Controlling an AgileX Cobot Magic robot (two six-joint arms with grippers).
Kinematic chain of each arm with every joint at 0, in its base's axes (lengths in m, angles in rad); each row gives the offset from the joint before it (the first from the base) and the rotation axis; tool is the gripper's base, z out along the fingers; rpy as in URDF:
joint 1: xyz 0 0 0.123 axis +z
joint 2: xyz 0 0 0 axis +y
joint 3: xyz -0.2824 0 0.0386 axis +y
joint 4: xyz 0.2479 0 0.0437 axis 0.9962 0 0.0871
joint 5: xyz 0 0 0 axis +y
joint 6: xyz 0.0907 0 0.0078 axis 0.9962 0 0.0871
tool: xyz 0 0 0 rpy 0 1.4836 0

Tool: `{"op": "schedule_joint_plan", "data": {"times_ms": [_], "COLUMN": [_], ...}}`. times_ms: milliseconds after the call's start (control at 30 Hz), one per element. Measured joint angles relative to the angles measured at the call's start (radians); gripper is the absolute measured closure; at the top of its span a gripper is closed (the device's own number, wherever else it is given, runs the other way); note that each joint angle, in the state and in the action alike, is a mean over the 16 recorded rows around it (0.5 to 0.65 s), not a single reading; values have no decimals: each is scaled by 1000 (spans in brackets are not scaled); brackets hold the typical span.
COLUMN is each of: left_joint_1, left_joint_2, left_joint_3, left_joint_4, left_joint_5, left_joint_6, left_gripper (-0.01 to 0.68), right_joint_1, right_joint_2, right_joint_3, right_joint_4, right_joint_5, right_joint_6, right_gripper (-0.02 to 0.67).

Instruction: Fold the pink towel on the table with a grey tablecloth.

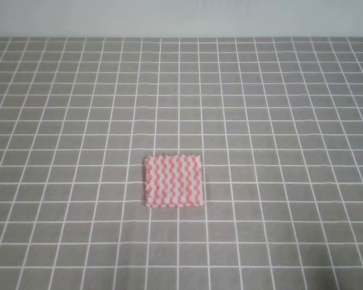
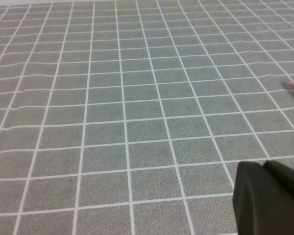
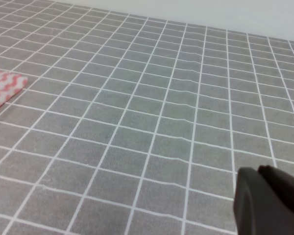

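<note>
Seemingly the pink towel (image 1: pixel 173 182) lies folded small on the table with a grey tablecloth (image 1: pixel 278 109), neither gripper's state discernible.

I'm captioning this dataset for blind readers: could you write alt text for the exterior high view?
A small pink towel with pink-and-white wavy stripes lies flat, just below the middle of a table with a grey tablecloth marked by a grid of thin white lines. No robot arm appears in this view, and a pale wall runs along the top edge.

Table with grey tablecloth (image 1: pixel 278 109), white grid lines; pink towel (image 1: pixel 173 182) lying flat, near centre.
</note>
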State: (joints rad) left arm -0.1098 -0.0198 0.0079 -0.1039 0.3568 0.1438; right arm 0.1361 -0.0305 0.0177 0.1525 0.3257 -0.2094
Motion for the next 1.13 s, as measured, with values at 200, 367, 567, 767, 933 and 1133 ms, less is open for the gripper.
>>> {"op": "schedule_joint_plan", "data": {"times_ms": [200,367,567,767,933,1133], "left_joint_1": [0,0,0,0,0,0], "left_joint_2": [-1,-2,0,4,4,3], "left_joint_3": [1,2,1,-2,-2,-1], "left_joint_4": [0,1,0,-1,-1,0], "left_joint_5": [-2,-3,-2,3,3,2], "left_joint_6": [1,3,4,3,3,4], "left_gripper": [676,676,676,676,676,676], "right_joint_1": [0,0,0,0,0,0], "right_joint_2": [0,1,-1,-3,-5,-5], "right_joint_3": [-1,-2,0,3,5,5], "right_joint_4": [0,0,0,0,0,0], "right_joint_5": [1,3,0,-4,-5,-5], "right_joint_6": [-1,0,0,0,-1,-2], "right_gripper": [665,665,665,664,664,664]}}
